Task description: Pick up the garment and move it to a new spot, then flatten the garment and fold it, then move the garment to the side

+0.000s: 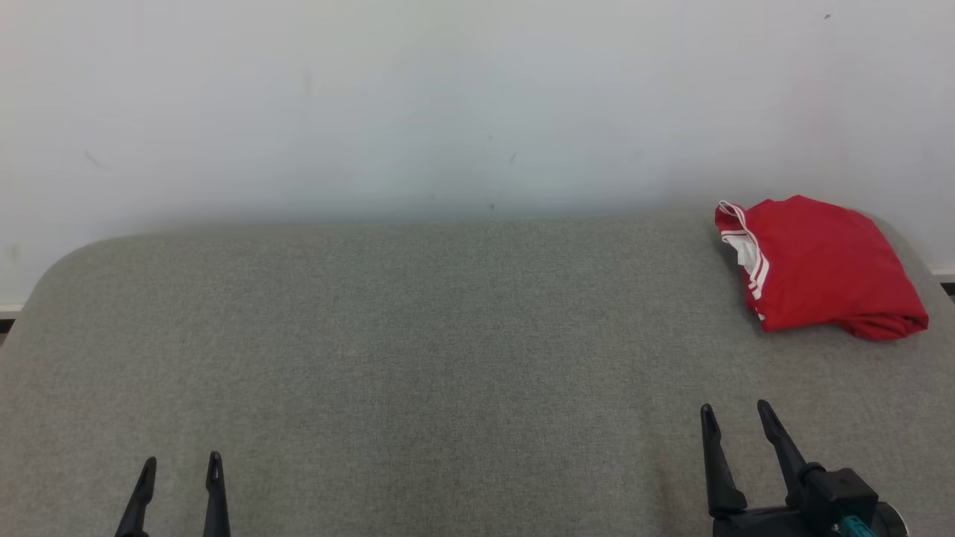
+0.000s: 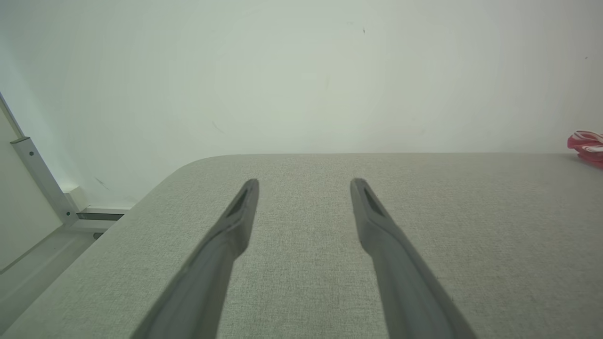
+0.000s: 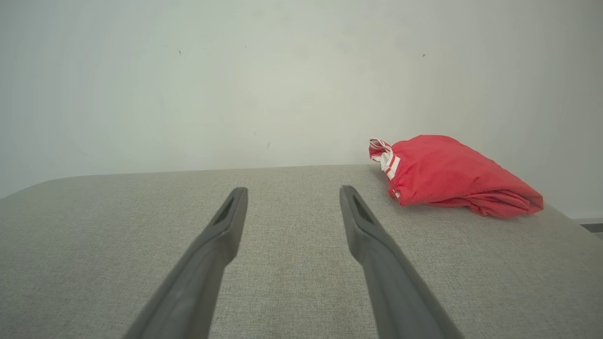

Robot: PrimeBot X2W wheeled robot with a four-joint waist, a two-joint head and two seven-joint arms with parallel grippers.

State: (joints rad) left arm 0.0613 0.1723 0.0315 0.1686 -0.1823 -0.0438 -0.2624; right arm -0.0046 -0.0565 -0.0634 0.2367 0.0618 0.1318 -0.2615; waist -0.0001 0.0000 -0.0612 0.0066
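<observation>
Across the back, a pale wall (image 1: 448, 97), faintly scuffed. Beneath it, a grey cloth-covered surface (image 1: 448, 335) with rounded far corners. Up at the far right corner of the surface, a red garment (image 1: 821, 261) with white striped trim: bunched into a loose fold, lying on the cloth close to the far edge, touching neither claw. Down at the near edge toward the right corner, the right claw (image 1: 734, 406): fingers spread wide, pinching nothing, pointing toward the far edge, with the garment ahead and off to its right, well apart. At the near edge toward the left corner, the left claw (image 1: 183, 459): likewise spread, holding nothing, poised over plain cloth, clear across the surface from the garment.
</observation>
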